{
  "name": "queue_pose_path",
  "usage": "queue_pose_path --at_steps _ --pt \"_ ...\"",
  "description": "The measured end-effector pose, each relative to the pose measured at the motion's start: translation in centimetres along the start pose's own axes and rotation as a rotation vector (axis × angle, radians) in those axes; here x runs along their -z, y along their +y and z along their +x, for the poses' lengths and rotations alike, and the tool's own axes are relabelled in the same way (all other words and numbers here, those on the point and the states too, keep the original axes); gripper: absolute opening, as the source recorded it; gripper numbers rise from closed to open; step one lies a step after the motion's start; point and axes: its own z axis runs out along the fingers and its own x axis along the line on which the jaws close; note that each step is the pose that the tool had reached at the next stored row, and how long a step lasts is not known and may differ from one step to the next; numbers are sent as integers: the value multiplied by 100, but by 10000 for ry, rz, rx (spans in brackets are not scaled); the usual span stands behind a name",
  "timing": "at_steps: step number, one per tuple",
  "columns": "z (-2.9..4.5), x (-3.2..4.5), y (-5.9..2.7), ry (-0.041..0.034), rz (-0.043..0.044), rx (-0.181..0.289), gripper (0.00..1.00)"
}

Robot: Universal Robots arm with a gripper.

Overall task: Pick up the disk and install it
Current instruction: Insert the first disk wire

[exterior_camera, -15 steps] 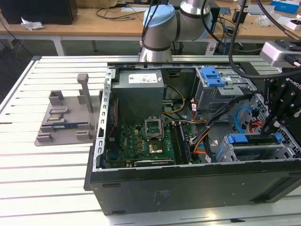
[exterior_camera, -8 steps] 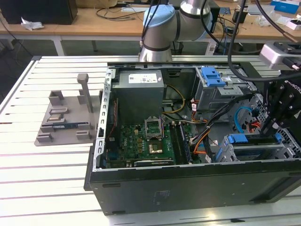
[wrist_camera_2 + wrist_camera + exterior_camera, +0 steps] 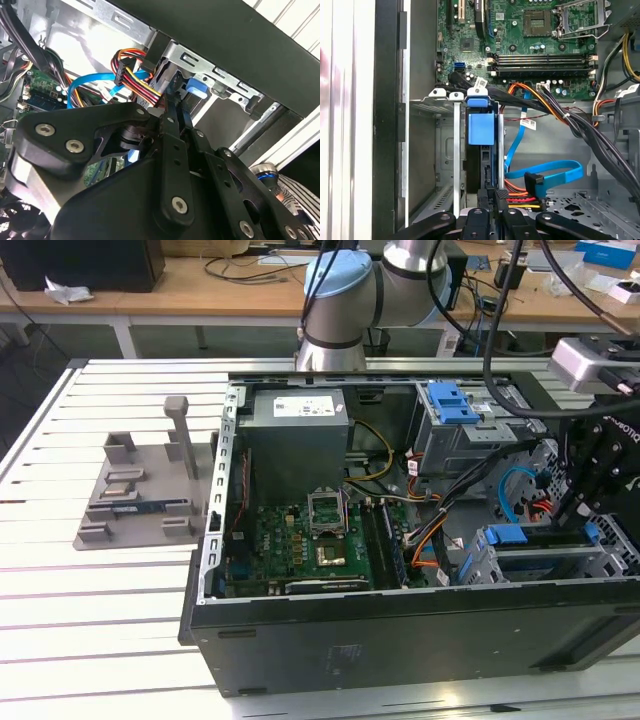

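Blue-framed silver disk (image 3: 481,150) seated on edge in grey metal drive cage (image 3: 445,150), long axis 12–6 o'clock in first wrist view. Black fingers (image 3: 492,197) clenched at its near end.

Open computer case (image 3: 330,640), grey fixture (image 3: 140,490)

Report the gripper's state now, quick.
Gripper: shut on nothing, at the near end of the disk, which stands on edge in the drive cage of the computer case.
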Motion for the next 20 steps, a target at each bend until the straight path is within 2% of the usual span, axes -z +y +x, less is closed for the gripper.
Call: queue_pose_path --at_steps 6,7,8,9,15,16,17,18,20 --pt "2 -35 -2 -12 -1 2 17" --pt "3 -35 -1 -11 -1 1 18" --pt "4 -34 -1 -5 -2 1 24" --pt "5 -27 -1 2 -1 0 24" --pt "18 173 9 4 -1 0 23" --pt "20 214 11 7 -1 1 16" --pt "23 242 12 6 -1 1 16" --pt "28 297 15 6 -1 0 11" --pt "35 385 19 6 -1 0 11"
